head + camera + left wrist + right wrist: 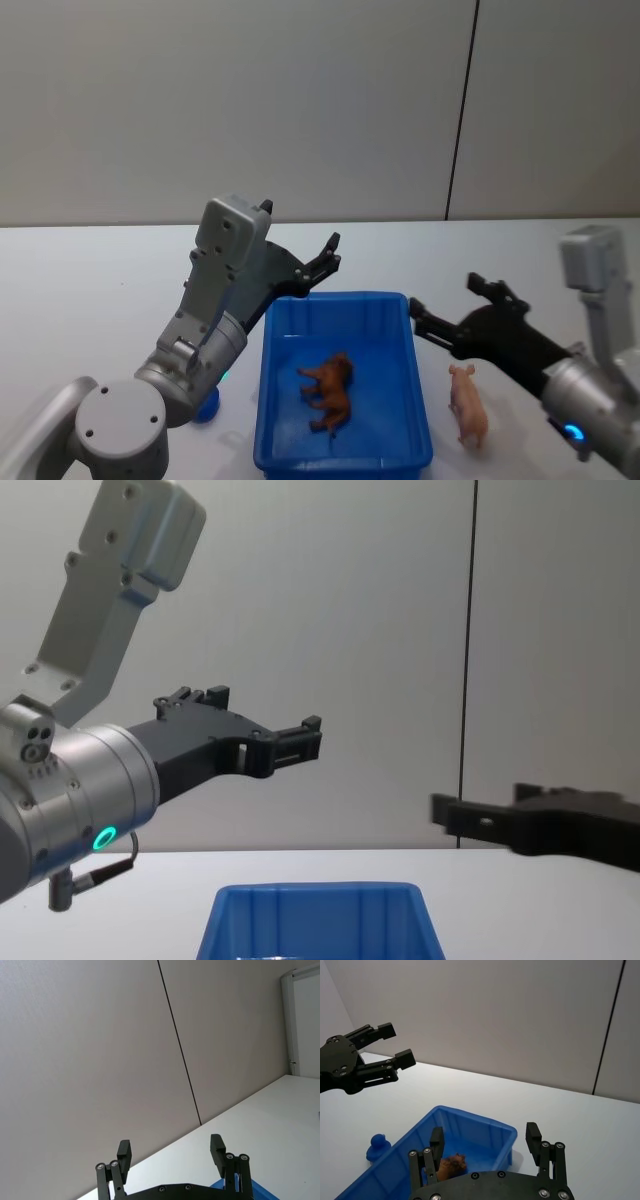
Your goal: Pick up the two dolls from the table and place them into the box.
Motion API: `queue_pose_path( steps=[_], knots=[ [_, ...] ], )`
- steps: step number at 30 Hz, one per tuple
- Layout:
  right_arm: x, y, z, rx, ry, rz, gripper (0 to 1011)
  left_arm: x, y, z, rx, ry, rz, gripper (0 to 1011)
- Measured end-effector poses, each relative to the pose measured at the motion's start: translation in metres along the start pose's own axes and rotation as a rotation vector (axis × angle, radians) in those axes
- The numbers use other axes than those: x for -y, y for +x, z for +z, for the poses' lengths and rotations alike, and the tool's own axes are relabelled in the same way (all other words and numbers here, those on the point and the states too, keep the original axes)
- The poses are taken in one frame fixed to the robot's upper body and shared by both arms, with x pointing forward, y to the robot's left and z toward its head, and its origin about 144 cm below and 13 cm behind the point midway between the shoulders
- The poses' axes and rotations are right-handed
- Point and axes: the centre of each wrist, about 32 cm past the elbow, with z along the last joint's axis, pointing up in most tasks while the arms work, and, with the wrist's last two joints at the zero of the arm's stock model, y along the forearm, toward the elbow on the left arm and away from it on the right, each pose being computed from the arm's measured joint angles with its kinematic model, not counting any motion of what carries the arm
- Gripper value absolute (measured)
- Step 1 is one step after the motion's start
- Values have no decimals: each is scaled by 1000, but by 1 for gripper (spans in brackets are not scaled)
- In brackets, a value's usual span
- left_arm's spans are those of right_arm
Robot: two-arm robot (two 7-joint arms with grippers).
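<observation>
At the far left a small blue figure (207, 405) stands on the table (90, 270) just beside the box (340, 298). The left arm partly covers it in the head view, while the right wrist view shows it more plainly. The left gripper (333, 253) hangs in the air near the box's far left corner, its fingers spread wide and empty. The chest view shows how high it sits above the rim, but from that side the box's inside is hidden. From the head, the brown doll (330, 390) lies on the box floor. The pink doll (468, 402) lies on the table just right of the box. The right gripper (445, 297) hovers beyond it, wide apart and empty, and its own fingers hide most of the brown doll in the right wrist view.
</observation>
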Motion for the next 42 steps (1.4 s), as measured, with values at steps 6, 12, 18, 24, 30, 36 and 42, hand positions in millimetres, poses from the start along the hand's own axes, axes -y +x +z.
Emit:
queue_pose_path(
  steps=[6,12,18,24,30,36,42],
  knots=[
    [23,14,5,-14,-23,13,1001,0,0,0,0,0,0,1001],
    [45,24,8,-24,-75,39,1001,0,0,0,0,0,0,1001],
    [56,27,9,-19,-116,38,1001,0,0,0,0,0,0,1001],
    [65,30,8,5,-169,1,1001,0,0,0,0,0,0,1001],
    [70,29,3,41,-223,-51,1001,0,0,0,0,0,0,1001],
    [68,26,-7,65,-272,-80,1001,0,0,0,0,0,0,1001],
    [62,21,-16,71,-304,-85,1001,0,0,0,0,0,0,1001]
  ],
)
